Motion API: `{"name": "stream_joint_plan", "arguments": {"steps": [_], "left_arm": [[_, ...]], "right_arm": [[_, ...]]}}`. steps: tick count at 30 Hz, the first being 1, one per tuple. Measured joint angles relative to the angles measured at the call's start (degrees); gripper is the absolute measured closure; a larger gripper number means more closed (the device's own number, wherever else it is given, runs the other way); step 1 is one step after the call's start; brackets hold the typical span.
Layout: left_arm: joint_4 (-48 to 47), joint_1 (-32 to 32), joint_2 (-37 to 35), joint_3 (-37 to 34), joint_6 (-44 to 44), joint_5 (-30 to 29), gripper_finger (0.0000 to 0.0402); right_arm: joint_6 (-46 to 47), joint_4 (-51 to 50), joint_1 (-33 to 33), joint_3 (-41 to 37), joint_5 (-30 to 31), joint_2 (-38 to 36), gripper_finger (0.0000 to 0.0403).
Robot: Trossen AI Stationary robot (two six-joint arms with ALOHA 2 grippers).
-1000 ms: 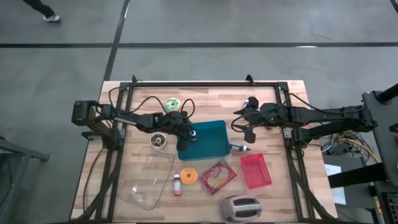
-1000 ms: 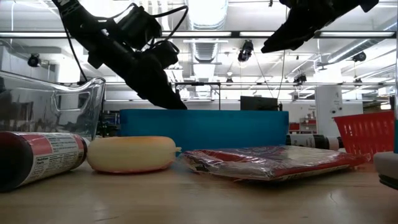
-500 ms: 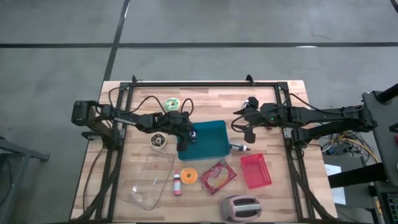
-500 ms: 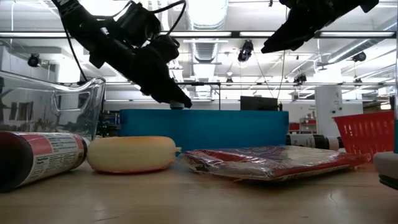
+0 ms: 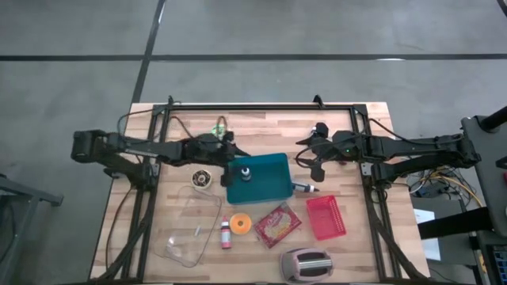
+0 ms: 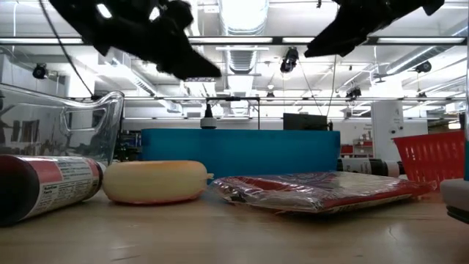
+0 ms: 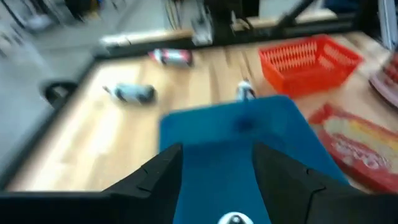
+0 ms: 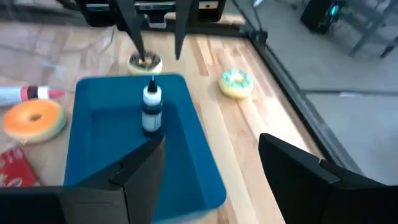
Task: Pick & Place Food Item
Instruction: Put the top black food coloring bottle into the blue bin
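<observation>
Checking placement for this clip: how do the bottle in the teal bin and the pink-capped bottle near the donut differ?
The dark bottle stands upright inside the teal bin; the pink-capped bottle lies on its side on the table. The first has a white cap, the second a pink one. Both are small bottles.

The table (image 5: 261,119) is pale, matt wood in jointed strips. The teal tray (image 5: 273,186) looks like smooth plastic with a soft sheen. The small bottle (image 8: 152,111) standing in it looks like plastic, dark below a white cap. The red basket (image 5: 325,217) near the right edge is plastic lattice. The clear container (image 5: 190,227) shines like glass. The red packet (image 5: 277,224) is glossy, crinkled film.
</observation>
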Motion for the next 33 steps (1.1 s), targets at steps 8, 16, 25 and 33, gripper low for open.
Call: {"name": "stream_joint_plan", "arguments": {"steps": [8, 16, 25, 33], "left_arm": [[14.82, 1.17, -12.51, -9.0, 1.47, -0.78, 0.0204], [18.34, 2.36, -19.74, -14.53, -0.31, -0.81, 0.0204], [18.98, 2.36, -19.85, -15.51, -1.55, -0.8, 0.0204], [19.67, 2.36, -19.9, -15.49, -0.24, -0.84, 0.0204]], "right_arm": [[-3.34, 11.91, 0.01, -2.27, 0.0, 0.02, 0.0152], [-4.15, 19.38, 0.0, -4.25, 0.02, 0.02, 0.0152], [-1.47, 19.77, 0.18, -5.07, 0.07, 0.04, 0.0152], [-1.33, 23.61, 0.15, -7.86, 0.09, 0.04, 0.0152]]}}
